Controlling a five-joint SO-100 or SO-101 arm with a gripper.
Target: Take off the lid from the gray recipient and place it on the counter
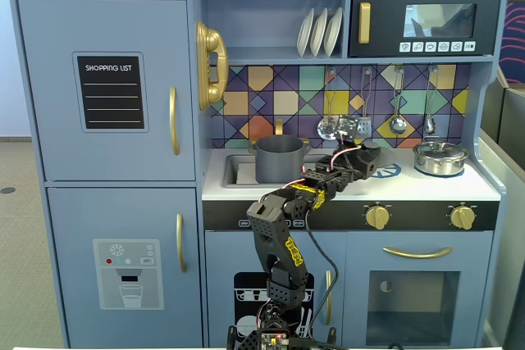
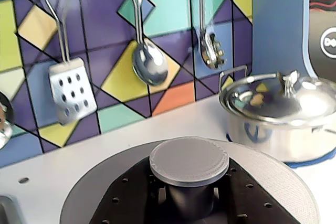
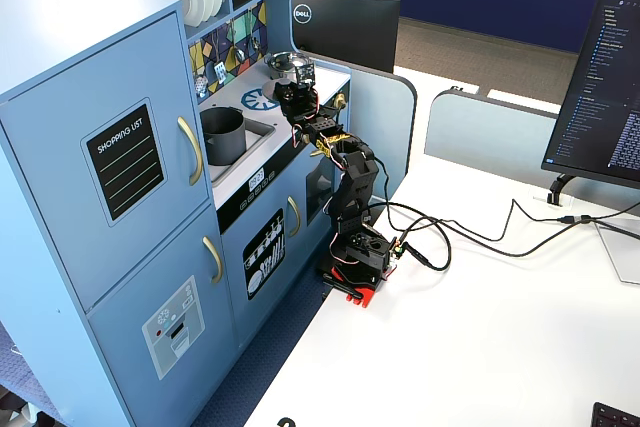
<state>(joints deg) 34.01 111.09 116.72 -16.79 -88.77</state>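
Observation:
The gray recipient [image 1: 280,158] stands uncovered in the sink basin, also seen from the side [image 3: 224,135]. In the wrist view the lid [image 2: 294,182] fills the bottom. My gripper [image 2: 189,199] is shut on the stem under its round knob [image 2: 189,160], with a black finger [image 2: 126,203] on each side. The lid sits over the white counter [image 2: 131,140], to the right of the recipient, above the blue burner ring [image 1: 387,171]. I cannot tell whether it touches the counter. In both fixed views my gripper [image 1: 361,159] [image 3: 293,95] hides most of the lid.
A shiny silver pot [image 2: 283,114] with its own lid stands close on the right, also visible at the counter's right end [image 1: 440,157]. A slotted spatula [image 2: 71,90], a ladle [image 2: 149,66] and other utensils hang on the tiled wall behind. The sink [image 1: 234,171] lies on the left.

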